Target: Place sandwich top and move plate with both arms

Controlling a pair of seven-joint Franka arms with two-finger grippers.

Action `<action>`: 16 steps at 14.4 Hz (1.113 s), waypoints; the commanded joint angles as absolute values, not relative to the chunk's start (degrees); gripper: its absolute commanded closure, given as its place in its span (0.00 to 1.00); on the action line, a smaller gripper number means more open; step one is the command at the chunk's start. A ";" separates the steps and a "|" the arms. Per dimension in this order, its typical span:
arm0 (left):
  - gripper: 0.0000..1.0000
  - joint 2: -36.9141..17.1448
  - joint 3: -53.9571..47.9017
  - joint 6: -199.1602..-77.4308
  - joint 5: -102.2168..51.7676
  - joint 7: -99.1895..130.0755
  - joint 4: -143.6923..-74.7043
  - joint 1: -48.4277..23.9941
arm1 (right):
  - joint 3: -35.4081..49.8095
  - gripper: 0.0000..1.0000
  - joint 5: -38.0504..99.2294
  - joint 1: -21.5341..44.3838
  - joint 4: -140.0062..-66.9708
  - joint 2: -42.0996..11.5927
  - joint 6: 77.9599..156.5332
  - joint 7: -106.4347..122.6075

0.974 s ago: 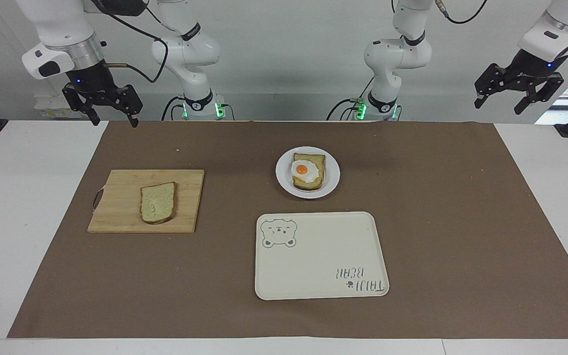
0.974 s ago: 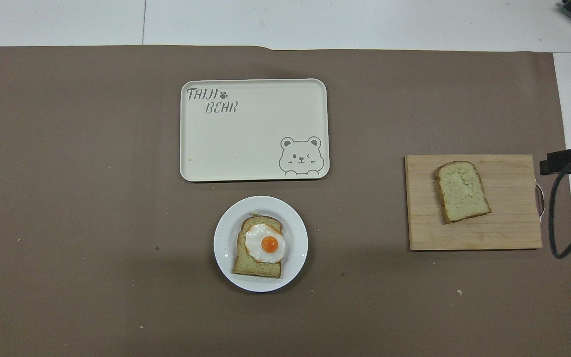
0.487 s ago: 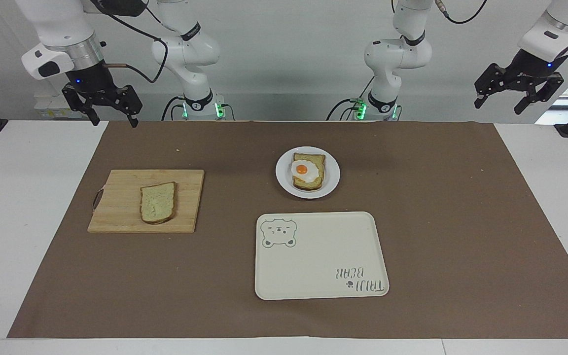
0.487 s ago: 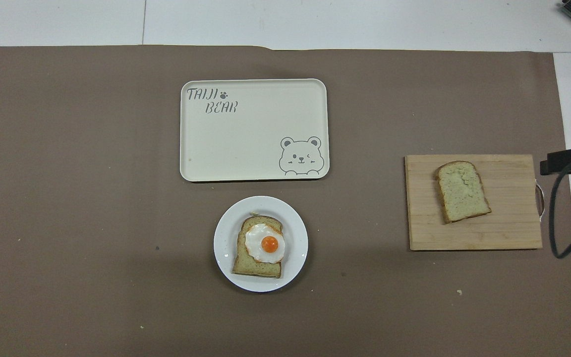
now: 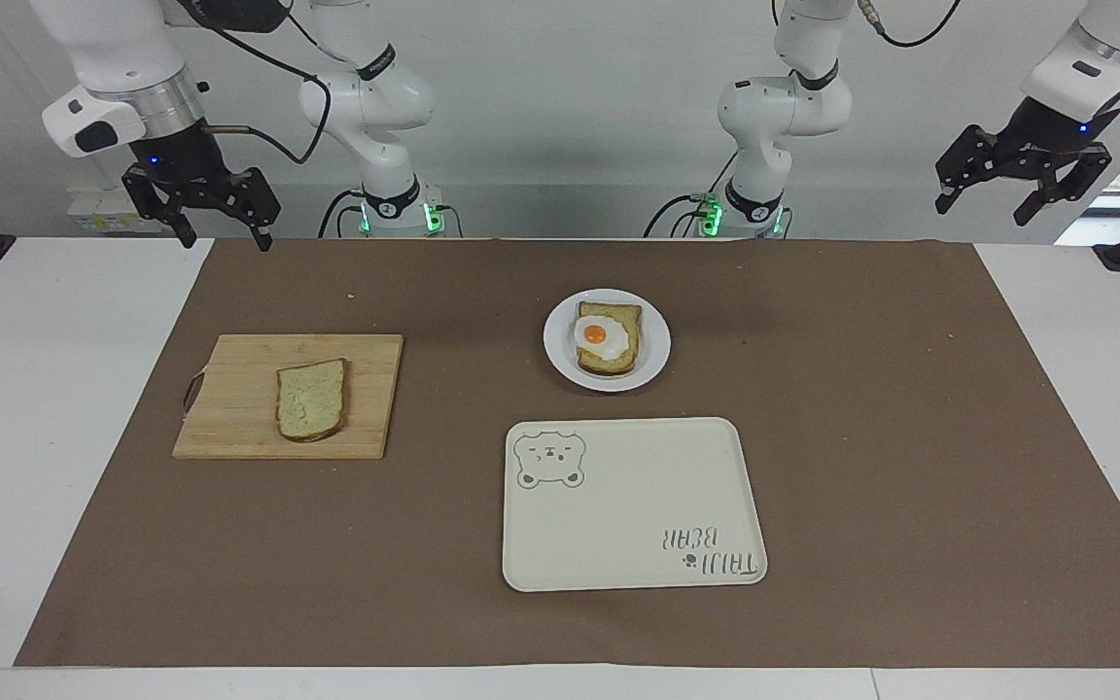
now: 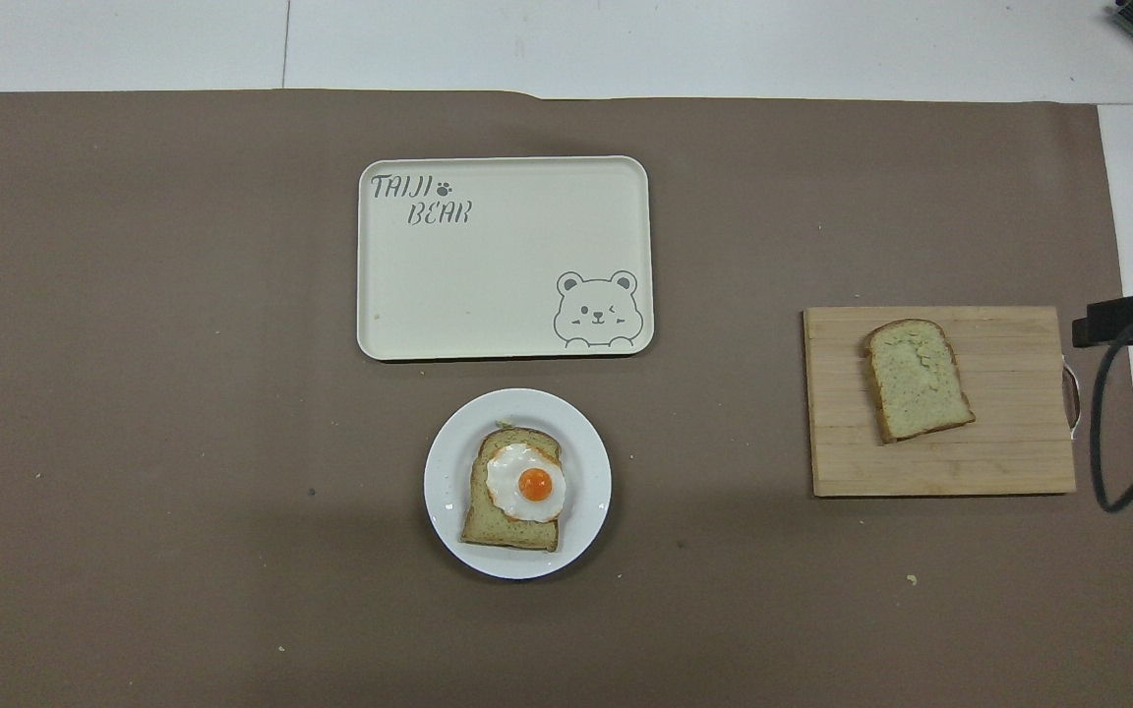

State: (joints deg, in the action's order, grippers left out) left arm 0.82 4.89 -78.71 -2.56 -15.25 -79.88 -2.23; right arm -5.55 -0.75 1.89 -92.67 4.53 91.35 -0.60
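The sandwich top (image 5: 311, 399) lies flat on a wooden cutting board (image 5: 239, 394) toward the right arm's end of the table; it also shows in the overhead view (image 6: 916, 379). The plate (image 5: 560, 340) sits mid-table and holds a bread slice with a fried egg (image 5: 605, 337); its rim also shows in the overhead view (image 6: 444, 482). My right gripper (image 5: 227, 241) hangs open and empty, raised by the cutting board's handle end. My left gripper (image 5: 981, 212) hangs open and empty, raised over the left arm's end of the table. Both arms wait.
A cream rectangular tray with a bear drawing (image 5: 633, 506) lies farther from the robots than the plate, also in the overhead view (image 6: 503, 265). A brown mat (image 5: 861, 408) covers the table. A black cable (image 6: 1112, 433) hangs beside the board.
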 commanded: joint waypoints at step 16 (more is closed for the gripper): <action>0.00 1.76 4.31 -78.05 -1.84 -14.77 -80.51 -1.67 | -5.80 0.00 0.09 1.06 -93.25 5.01 91.93 -1.41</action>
